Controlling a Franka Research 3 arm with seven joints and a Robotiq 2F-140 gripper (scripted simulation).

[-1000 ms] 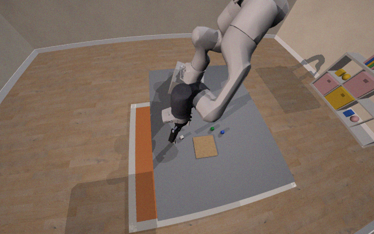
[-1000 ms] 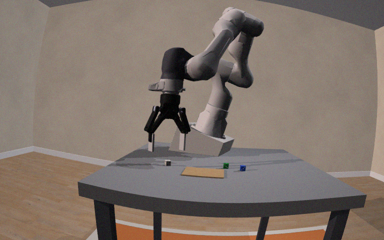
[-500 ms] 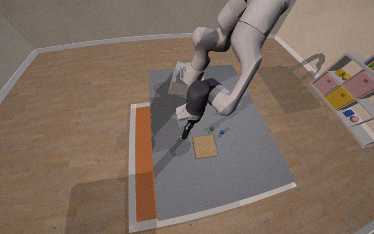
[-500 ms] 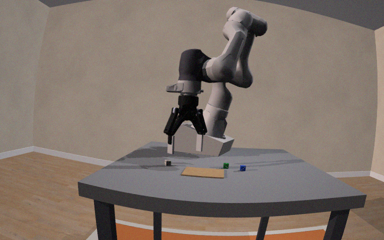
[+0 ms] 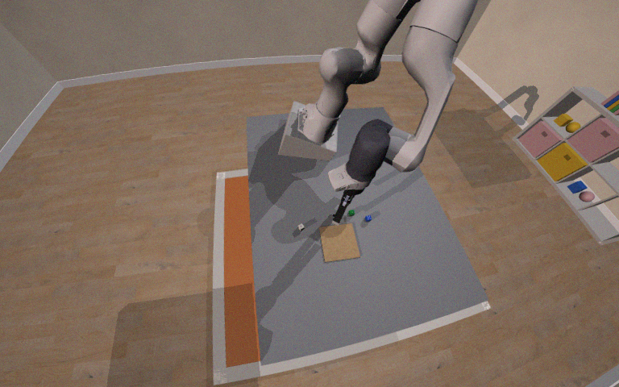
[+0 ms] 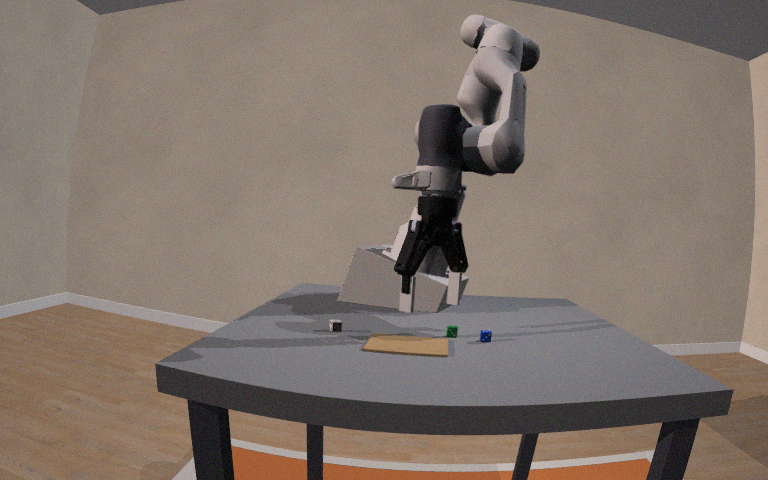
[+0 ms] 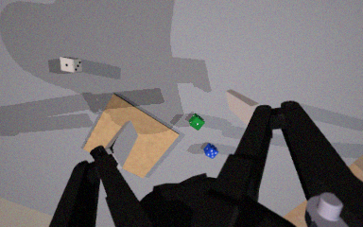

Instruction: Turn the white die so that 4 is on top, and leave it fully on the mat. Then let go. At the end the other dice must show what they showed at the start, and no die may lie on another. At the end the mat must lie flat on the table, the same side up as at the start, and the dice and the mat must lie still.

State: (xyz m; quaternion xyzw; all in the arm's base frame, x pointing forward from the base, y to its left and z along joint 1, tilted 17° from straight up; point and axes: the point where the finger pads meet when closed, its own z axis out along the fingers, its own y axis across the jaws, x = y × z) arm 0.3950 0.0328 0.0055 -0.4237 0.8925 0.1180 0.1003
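Observation:
The white die point(image 5: 301, 226) point(image 6: 335, 324) point(image 7: 70, 64) lies on the grey table, off the mat and to its left. The tan mat point(image 5: 339, 243) point(image 6: 404, 345) point(image 7: 151, 147) lies flat near the table's middle with nothing on it. A green die point(image 5: 351, 212) point(image 6: 451, 331) point(image 7: 197, 121) and a blue die point(image 5: 368, 218) point(image 6: 485, 335) point(image 7: 211, 150) lie apart on the table by the mat's far right corner. My gripper point(image 5: 339, 218) point(image 6: 429, 300) point(image 7: 180, 114) is open and empty. It hangs well above the table over the mat's far edge, near the green die and far from the white die.
The robot's base block point(image 5: 305, 141) point(image 6: 373, 280) stands at the back of the table. The table's front edge point(image 6: 441, 407) is well in front of the mat. A shelf point(image 5: 570, 160) with coloured things stands on the floor to the right.

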